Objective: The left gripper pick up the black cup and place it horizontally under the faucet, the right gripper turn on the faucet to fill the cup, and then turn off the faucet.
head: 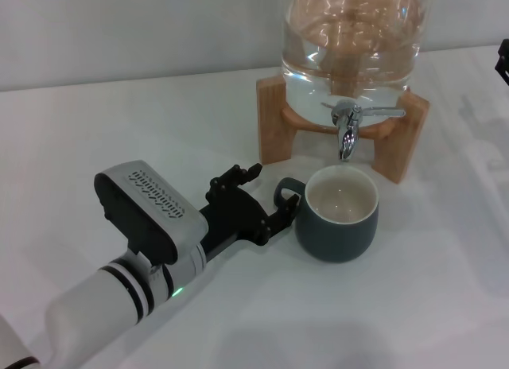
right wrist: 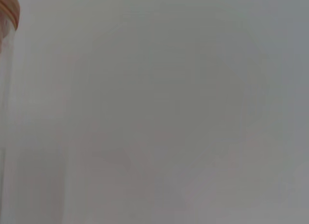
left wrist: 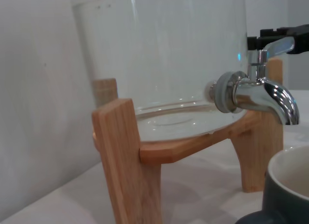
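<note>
Black cup (head: 337, 223): dark blue-grey outside, cream-white inside. Faucet (head: 347, 122): shiny chrome, grey collar at its base. Dispenser (head: 350, 43): clear glass. Stand (head: 274, 122): light honey wood. Left gripper (head: 267, 196): black claw; housing black with white vented top; arm white, black rings, small green light. Table (head: 95, 130): plain white.

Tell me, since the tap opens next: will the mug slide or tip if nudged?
The black cup looks squat and wide, so it probably resists tipping. Its glazed surface on the smooth white table could let it slide. The left gripper, open at the handle, might nudge it out from under the faucet.
</note>
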Controlling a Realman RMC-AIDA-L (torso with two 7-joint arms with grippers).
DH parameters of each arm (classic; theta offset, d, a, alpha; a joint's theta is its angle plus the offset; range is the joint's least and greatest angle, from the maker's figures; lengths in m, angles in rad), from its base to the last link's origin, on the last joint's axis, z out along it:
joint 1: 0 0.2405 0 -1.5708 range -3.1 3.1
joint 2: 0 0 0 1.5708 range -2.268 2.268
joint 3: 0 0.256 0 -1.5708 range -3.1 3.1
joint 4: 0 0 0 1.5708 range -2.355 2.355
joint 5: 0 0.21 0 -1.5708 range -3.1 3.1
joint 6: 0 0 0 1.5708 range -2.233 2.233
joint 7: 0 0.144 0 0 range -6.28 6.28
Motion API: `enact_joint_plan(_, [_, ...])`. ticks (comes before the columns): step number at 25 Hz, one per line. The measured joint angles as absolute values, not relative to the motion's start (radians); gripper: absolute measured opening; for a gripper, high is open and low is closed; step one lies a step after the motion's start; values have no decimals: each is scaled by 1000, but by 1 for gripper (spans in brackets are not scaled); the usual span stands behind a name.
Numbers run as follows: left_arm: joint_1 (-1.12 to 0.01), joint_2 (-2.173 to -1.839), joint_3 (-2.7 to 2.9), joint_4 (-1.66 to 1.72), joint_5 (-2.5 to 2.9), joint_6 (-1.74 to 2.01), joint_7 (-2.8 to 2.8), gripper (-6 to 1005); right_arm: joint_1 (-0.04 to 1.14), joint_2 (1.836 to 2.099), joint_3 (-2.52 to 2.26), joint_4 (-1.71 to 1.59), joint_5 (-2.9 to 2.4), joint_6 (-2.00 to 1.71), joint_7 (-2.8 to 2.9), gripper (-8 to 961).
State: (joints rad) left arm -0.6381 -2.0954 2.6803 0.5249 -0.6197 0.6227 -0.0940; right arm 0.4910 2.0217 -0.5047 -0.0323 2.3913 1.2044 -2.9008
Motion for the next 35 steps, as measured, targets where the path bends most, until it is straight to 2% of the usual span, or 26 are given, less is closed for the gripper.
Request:
enact_joint_plan(17, [-557, -2091, 2661, 511, -624, 779, -92, 744, 485, 2022, -505, -31, 2390, 1205, -2901, 820])
enact_joint_plan(35, [-408, -2089, 2435, 469, -805, 1046, -104, 742, 462, 2018, -531, -37, 2390, 1217, -2790, 819])
